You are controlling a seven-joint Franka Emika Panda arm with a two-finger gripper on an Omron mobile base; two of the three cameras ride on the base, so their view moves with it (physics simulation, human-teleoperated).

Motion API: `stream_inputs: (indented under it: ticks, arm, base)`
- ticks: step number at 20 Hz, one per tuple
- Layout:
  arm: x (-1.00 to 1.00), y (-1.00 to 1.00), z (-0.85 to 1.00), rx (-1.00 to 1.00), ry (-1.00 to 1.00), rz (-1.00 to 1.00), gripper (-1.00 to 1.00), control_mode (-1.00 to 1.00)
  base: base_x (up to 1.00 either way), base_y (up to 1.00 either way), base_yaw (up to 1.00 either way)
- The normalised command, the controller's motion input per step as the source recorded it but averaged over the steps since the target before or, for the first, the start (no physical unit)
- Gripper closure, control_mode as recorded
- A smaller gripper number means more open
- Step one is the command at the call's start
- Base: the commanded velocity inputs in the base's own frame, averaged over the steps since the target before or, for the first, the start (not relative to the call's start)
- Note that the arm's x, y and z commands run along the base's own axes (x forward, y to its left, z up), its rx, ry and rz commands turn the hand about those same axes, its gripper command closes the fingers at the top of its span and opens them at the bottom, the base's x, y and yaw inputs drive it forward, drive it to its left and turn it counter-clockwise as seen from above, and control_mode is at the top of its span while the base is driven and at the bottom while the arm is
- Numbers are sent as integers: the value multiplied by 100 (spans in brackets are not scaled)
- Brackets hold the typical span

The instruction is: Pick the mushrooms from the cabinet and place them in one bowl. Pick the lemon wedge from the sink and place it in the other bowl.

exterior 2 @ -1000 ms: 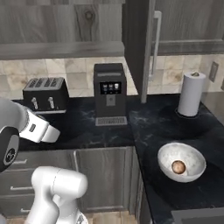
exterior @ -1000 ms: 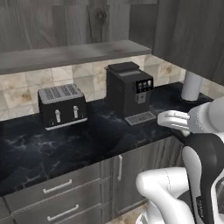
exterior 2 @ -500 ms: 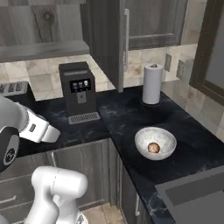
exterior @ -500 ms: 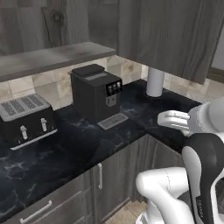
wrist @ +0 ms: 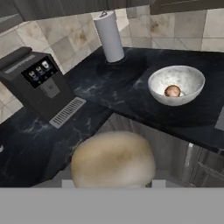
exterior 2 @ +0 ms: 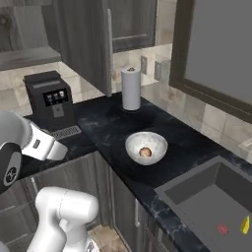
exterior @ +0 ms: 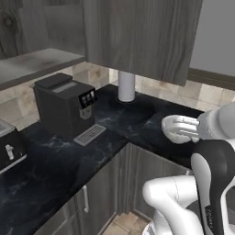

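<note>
A tan-capped mushroom (wrist: 113, 159) fills the bottom of the hand view, with my gripper (wrist: 113, 183) shut on it and its fingertips hidden behind the cap. In the left base view the gripper (exterior: 167, 126) hangs over the corner of the counter. Ahead stands the white marbled bowl (wrist: 176, 85) (exterior 2: 146, 147) with a second mushroom (wrist: 172, 91) (exterior 2: 144, 152) inside. The grey wood-grain cabinet door (exterior 2: 83, 44) stands open above the counter. A small yellow lemon wedge (exterior 2: 244, 225) lies in the dark sink (exterior 2: 197, 197) at the lower right. The other bowl is out of view.
A black coffee machine (exterior 2: 49, 101) (wrist: 39, 83) stands left of the bowl, a white paper towel roll (exterior 2: 131, 88) (wrist: 109, 37) in the back corner. A small red thing (exterior 2: 222, 229) lies beside the wedge. A toaster (exterior: 9, 147) sits far left. The open door overhangs the counter.
The whole picture has swung: the base has moved, so the toaster slid off to the left and the sink came into view. The grip on the mushroom is unchanged.
</note>
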Motion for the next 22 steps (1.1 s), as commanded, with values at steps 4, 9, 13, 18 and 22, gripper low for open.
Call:
stream_inputs:
  ticks: [4, 9, 13, 18, 22]
  arm:
    - [0, 0, 0, 0, 0, 0, 100, 100]
    - [0, 0, 0, 0, 0, 0, 100, 100]
    - [0, 0, 0, 0, 0, 0, 100, 100]
    - [0, 0, 0, 0, 0, 0, 100, 100]
    - [0, 0, 0, 0, 0, 0, 100, 100]
  base:
    - [-3, -8, -39]
    - [0, -17, -32]
    - [0, -17, -34]
    - [0, -16, -37]
    - [6, -22, -36]
